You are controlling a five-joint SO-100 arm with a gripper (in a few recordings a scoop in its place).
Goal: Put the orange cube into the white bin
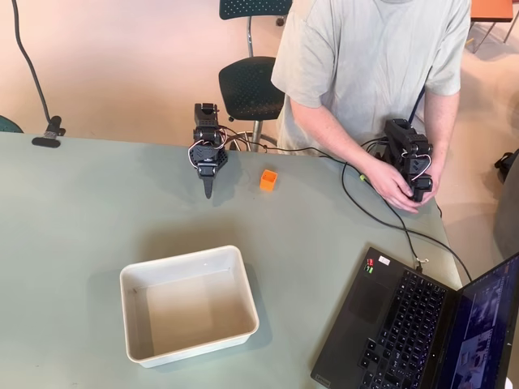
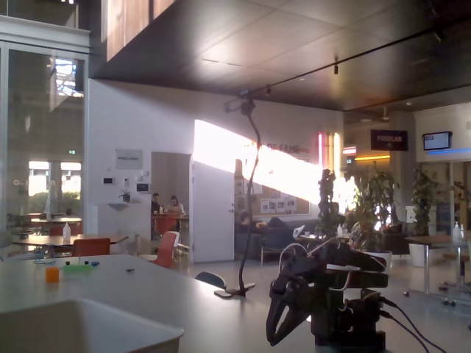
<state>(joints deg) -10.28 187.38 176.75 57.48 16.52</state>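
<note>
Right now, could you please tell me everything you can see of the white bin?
The white bin is a shallow rectangular tray of what looks like smooth white plastic, with rounded corners and a rolled rim. In the overhead view it sits flat on the grey-green table, turned slightly askew, and it holds nothing. The orange cube and the gripper both lie beyond it, well apart; only the table touches it. The fixed view shows its near corner at the bottom left.

Overhead, my tool (image 1: pixel 208 193) hangs at 12 o'clock over the counter (image 1: pixel 73 211), cube (image 1: pixel 268 180) just beside it at 3. Bin (image 1: pixel 188 304) sits toward 6, well apart; laptop (image 1: pixel 405 324) at the bin's 3.
</note>
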